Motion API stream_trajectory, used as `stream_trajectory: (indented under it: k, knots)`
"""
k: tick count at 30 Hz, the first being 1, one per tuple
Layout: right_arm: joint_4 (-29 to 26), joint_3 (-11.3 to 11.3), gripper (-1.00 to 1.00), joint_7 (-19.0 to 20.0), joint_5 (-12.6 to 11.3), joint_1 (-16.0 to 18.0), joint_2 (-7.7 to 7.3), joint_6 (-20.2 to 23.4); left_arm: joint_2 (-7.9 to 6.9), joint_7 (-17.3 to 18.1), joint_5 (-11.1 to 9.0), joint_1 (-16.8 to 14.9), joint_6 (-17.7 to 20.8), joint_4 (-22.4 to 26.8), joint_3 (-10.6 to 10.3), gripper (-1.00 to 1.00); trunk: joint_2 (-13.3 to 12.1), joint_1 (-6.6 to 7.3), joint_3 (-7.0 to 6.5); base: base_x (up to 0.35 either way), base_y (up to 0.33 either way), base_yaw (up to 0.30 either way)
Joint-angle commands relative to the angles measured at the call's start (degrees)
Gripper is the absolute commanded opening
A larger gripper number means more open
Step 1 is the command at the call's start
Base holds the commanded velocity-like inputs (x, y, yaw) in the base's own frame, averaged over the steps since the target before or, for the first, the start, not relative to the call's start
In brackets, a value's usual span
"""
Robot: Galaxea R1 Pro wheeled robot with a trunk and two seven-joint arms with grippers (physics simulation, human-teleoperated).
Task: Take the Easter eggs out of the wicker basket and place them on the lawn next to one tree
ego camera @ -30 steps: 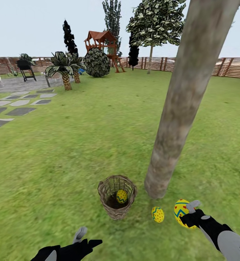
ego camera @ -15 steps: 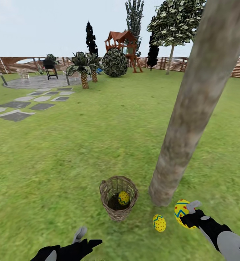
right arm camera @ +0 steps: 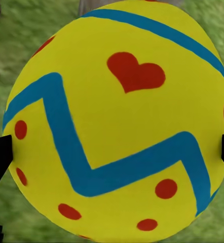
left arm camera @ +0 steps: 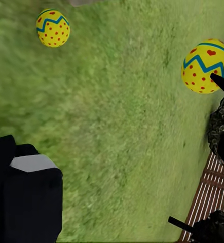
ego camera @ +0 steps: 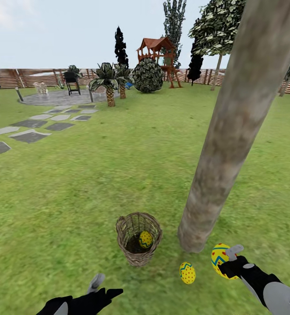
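The wicker basket [ego camera: 138,239] stands on the lawn [ego camera: 97,183] just left of the thick tree [ego camera: 226,140] trunk's foot. One Easter egg [ego camera: 145,239] lies inside it. A second egg [ego camera: 187,273] [left arm camera: 52,28] rests on the grass in front of the trunk. My right gripper [ego camera: 227,259] [right arm camera: 112,152] is shut on a third egg [ego camera: 219,255] [right arm camera: 117,121] [left arm camera: 206,66], held low beside the trunk's base. My left gripper [ego camera: 104,286] hovers open near the bottom edge, in front of the basket, with nothing between its fingers [left arm camera: 31,195].
Grey paving slabs [ego camera: 29,135] run along the far left toward a paved circle with a grill [ego camera: 71,79]. Short palms [ego camera: 107,83], a round bush [ego camera: 147,75], a wooden play tower [ego camera: 159,50] and a slatted fence [ego camera: 31,78] stand far behind.
The camera has turned left, so the whole scene has slid right in the picture. Both arms keep their pose, and the right gripper still holds its egg.
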State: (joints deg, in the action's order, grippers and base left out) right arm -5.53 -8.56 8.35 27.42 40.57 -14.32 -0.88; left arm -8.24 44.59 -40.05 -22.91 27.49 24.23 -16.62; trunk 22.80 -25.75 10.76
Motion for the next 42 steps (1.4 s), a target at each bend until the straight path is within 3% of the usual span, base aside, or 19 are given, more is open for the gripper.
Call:
stream_trajectory:
  k: [1,6,42]
  knots:
    - [0.0,-0.5,-1.00,0.3,0.4,0.0,-0.01,-0.1,-0.06,0.0,-0.6,0.0,-0.4,0.0,-0.3,1.00,0.1,-0.03,0.11,0.000,-0.011,0.000]
    - [0.0,-0.5,-1.00,0.3,0.4,-0.1,0.12,-0.1,-0.02,0.1,-0.6,0.0,-2.1,0.0,-0.3,1.00,1.7,-0.91,0.83,0.000,-0.001,0.000]
    - [2.3,-0.4,-1.00,0.3,1.1,-1.0,-0.10,-1.8,-0.02,0.0,-0.6,0.0,-2.1,0.0,-0.2,1.00,16.2,-8.82,7.29,0.000,0.000,0.000]
